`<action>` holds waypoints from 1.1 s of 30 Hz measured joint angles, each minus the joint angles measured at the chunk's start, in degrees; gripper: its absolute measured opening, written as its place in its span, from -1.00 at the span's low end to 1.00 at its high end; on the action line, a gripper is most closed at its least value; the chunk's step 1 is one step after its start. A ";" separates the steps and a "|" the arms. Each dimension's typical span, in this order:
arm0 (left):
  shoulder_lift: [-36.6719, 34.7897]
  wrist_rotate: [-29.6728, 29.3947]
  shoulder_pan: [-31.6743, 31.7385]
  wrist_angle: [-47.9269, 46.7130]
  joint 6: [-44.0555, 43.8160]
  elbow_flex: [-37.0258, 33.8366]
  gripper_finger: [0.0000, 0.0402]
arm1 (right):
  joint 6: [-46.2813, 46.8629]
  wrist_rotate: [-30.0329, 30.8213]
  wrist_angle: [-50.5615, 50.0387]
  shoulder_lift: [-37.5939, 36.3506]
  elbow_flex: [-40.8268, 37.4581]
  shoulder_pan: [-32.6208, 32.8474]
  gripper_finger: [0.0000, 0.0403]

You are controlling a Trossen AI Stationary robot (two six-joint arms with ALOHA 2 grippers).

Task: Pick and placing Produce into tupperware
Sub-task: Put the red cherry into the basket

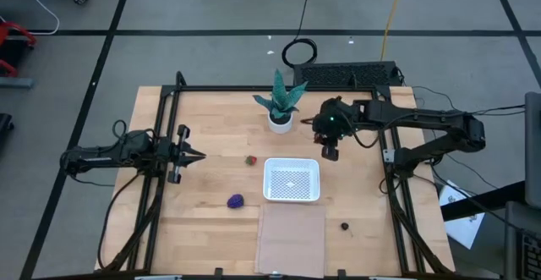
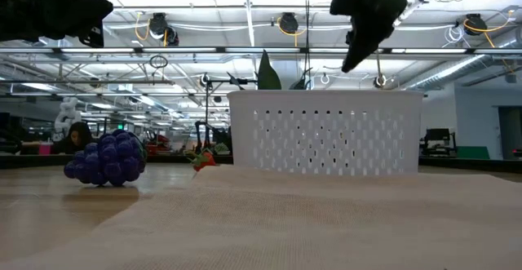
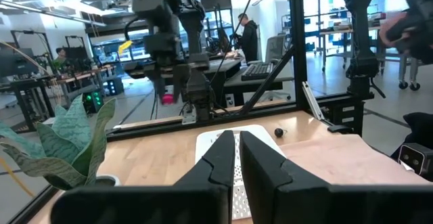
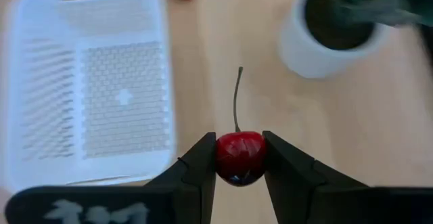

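A small dark red cherry point(image 4: 239, 155) with a thin stem sits between the fingers of my right gripper point(image 4: 239, 159). That gripper point(image 1: 328, 151) hangs high over the table, between the plant pot and the white tupperware point(image 1: 292, 180). The purple grape cluster point(image 1: 235, 200) and the red-and-green strawberry point(image 1: 251, 159) lie on the wood left of the tupperware. A small blackish fruit point(image 1: 345, 226) lies to the tupperware's near right. My left gripper point(image 1: 196, 155) is shut and held level at the table's left side, touching nothing. My right gripper pinches the cherry's round body point(image 4: 223, 155) between its two fingers, one on each side. The fingers slant down from above. The cherry is lifted clear of the table, and its stem point(image 4: 237, 95) points away past the fingertips.
A green leafy plant in a white pot point(image 1: 281, 111) stands just far-left of my right gripper. A flat tan sheet point(image 1: 291, 238) lies at the near edge, in front of the tupperware. Black frame rails point(image 1: 161, 187) run along the table's left and right sides.
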 joint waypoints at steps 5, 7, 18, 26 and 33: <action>0.00 0.02 0.01 0.00 0.00 -0.02 -0.86 | -2.25 -3.28 1.13 0.00 0.03 3.21 -0.52; -0.01 0.01 0.01 -0.02 0.02 -0.02 -0.86 | -2.35 -3.89 2.31 0.40 0.05 4.43 -0.52; -0.01 0.01 0.01 -0.01 0.39 0.00 -0.86 | -2.73 -4.00 10.11 7.68 0.05 9.60 -0.52; 0.00 0.02 0.01 -0.09 0.24 -0.02 -0.86 | -5.81 -4.00 11.76 13.29 0.05 12.62 -0.52; -0.01 0.02 0.01 -0.15 0.22 -0.01 -0.86 | -12.78 -4.02 10.46 17.05 0.05 14.95 -0.52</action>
